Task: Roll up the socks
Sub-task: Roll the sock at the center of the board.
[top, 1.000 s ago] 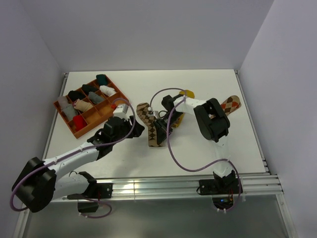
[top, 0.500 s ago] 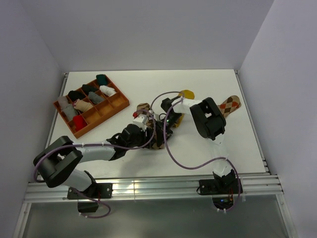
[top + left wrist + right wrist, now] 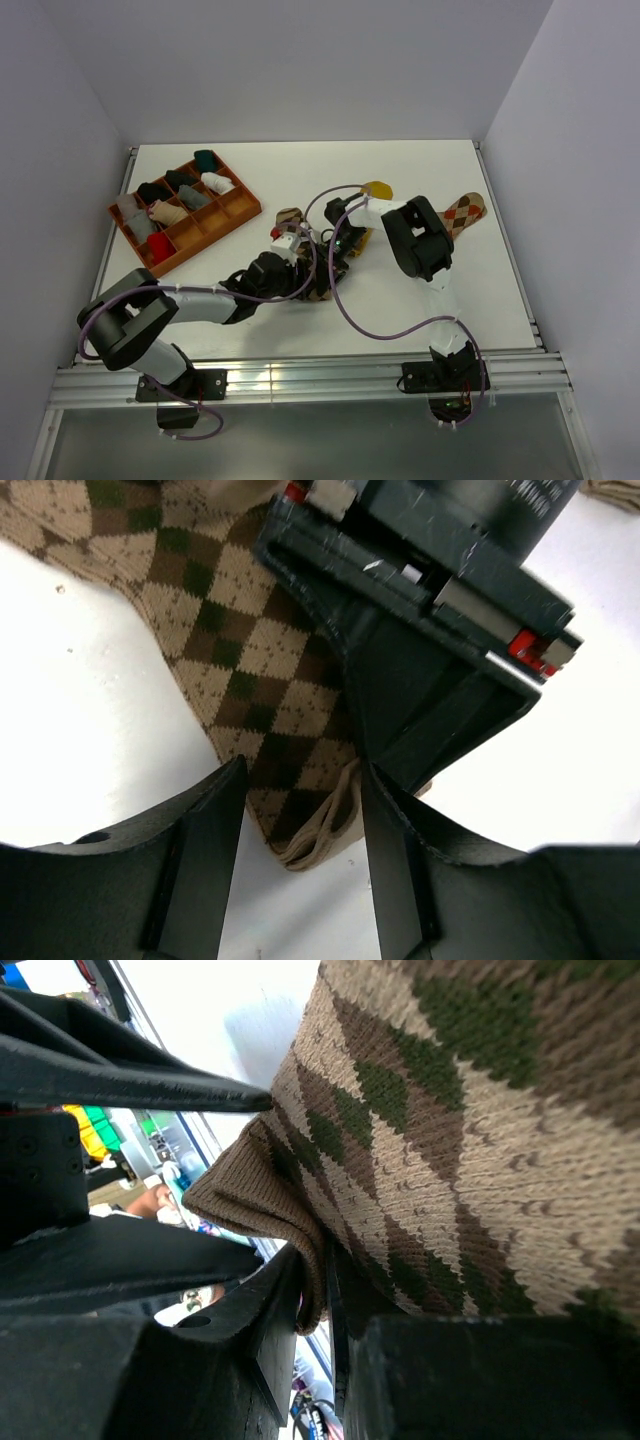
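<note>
**Top external view.** A white table (image 3: 480, 290) is carrying an orange-brown divided plastic tray (image 3: 212, 240) at its far left, which is holding small black, grey, white, teal and red bundles. The soft knit brown-and-cream argyle sock (image 3: 291, 218) is lying near the table's centre, running from far to near. Both arms are meeting over its near part. The plain mustard-yellow knit sock (image 3: 378, 189) is lying just beyond the right arm's wrist. The orange-brown-cream argyle knit sock (image 3: 463, 213) is lying at the far right, partly hidden by that arm. The left gripper (image 3: 300, 282) is reaching in from the left and the right gripper (image 3: 328, 262) from the far side. They are crowding together, so neither one's jaws can be read from this view.

**Left wrist view.** The left gripper (image 3: 300, 780) is holding its jaws apart, one dark finger (image 3: 200, 860) on each side of the brown-and-cream argyle sock's (image 3: 230, 630) folded near end. Whether the fold is touching a finger cannot be told. The black body of the right gripper (image 3: 430, 670) is pressing down just beyond that end.

**Right wrist view.** The right gripper (image 3: 325, 1290) is pinching its jaws tight on a bunched fold at the edge of the brown-and-cream argyle sock (image 3: 450, 1140). The knit is filling the right half of the view, and dark bars are crossing the left half.
</note>
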Controlling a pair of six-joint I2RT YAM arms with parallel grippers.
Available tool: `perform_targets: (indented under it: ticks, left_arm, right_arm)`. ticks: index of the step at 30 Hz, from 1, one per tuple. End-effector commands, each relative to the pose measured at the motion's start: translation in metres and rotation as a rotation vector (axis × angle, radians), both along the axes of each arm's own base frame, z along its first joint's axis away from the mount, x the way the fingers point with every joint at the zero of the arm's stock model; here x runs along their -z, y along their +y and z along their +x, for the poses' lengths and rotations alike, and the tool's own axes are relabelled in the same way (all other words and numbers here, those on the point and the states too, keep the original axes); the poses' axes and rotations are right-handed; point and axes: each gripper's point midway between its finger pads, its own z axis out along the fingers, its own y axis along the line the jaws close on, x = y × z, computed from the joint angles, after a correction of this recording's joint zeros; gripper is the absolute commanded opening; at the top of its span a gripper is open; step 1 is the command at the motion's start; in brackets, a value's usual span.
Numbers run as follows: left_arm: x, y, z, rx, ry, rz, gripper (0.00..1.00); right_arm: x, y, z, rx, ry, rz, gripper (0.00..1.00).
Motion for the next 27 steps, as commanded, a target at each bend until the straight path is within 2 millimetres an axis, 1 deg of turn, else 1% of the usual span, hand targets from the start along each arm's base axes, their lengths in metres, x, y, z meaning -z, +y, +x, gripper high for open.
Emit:
perform_targets:
  ticks: [1, 5, 6, 10, 13, 14, 16, 18, 19, 20, 21, 22, 23, 24, 25, 26, 27]
  left_arm:
    - [-0.001, -0.003, -0.004, 0.013, -0.01, -0.027, 0.54]
    - [0.005, 0.001, -0.009, 0.01, 0.01, -0.032, 0.52]
    - [0.007, 0.001, -0.009, 0.006, 0.013, -0.029, 0.49]
    - [0.015, 0.004, -0.01, -0.007, 0.032, -0.013, 0.46]
    - [0.022, 0.005, -0.009, -0.017, 0.055, 0.007, 0.41]
    - [0.023, 0.004, -0.007, -0.027, 0.065, 0.014, 0.35]
    - [0.029, 0.004, -0.007, -0.032, 0.084, 0.029, 0.28]
    - [0.034, 0.006, -0.008, -0.046, 0.111, 0.043, 0.14]
    - [0.035, 0.006, -0.008, -0.057, 0.117, 0.047, 0.08]
    - [0.037, 0.007, -0.008, -0.067, 0.128, 0.048, 0.0]
    - [0.043, 0.01, -0.009, -0.074, 0.147, 0.067, 0.0]
    - [0.046, 0.012, -0.01, -0.08, 0.156, 0.079, 0.0]
    - [0.046, 0.011, -0.01, -0.087, 0.167, 0.081, 0.0]
    - [0.052, 0.014, -0.013, -0.09, 0.189, 0.105, 0.0]
    - [0.052, 0.014, -0.012, -0.096, 0.195, 0.113, 0.0]
    - [0.054, 0.017, -0.013, -0.108, 0.211, 0.125, 0.0]
    - [0.056, 0.019, -0.013, -0.116, 0.222, 0.141, 0.0]
  right_arm:
    - [0.003, -0.001, 0.009, -0.003, -0.028, -0.012, 0.23]
    - [0.004, -0.001, 0.009, -0.001, -0.024, -0.014, 0.23]
    - [0.004, -0.002, 0.009, 0.0, -0.025, -0.017, 0.23]
    - [0.003, -0.001, 0.012, 0.005, -0.04, -0.018, 0.24]
    - [0.002, 0.0, 0.015, 0.008, -0.065, -0.019, 0.24]
    - [0.0, -0.001, 0.017, 0.009, -0.083, -0.023, 0.25]
    - [-0.001, -0.001, 0.019, 0.01, -0.106, -0.019, 0.27]
    - [-0.005, -0.001, 0.023, 0.012, -0.146, -0.018, 0.35]
    - [-0.007, -0.001, 0.023, 0.013, -0.155, -0.018, 0.39]
    - [-0.009, -0.001, 0.024, 0.013, -0.167, -0.017, 0.41]
    - [-0.014, -0.001, 0.028, 0.016, -0.196, -0.009, 0.42]
    - [-0.015, -0.002, 0.029, 0.018, -0.211, -0.011, 0.43]
    - [-0.023, -0.002, 0.031, 0.023, -0.245, -0.002, 0.46]
    - [-0.022, -0.004, 0.034, 0.024, -0.273, -0.011, 0.47]
    - [-0.025, -0.006, 0.036, 0.026, -0.3, -0.013, 0.48]
    - [-0.035, -0.008, 0.041, 0.037, -0.347, -0.007, 0.48]
    - [-0.036, -0.011, 0.045, 0.044, -0.388, -0.008, 0.48]
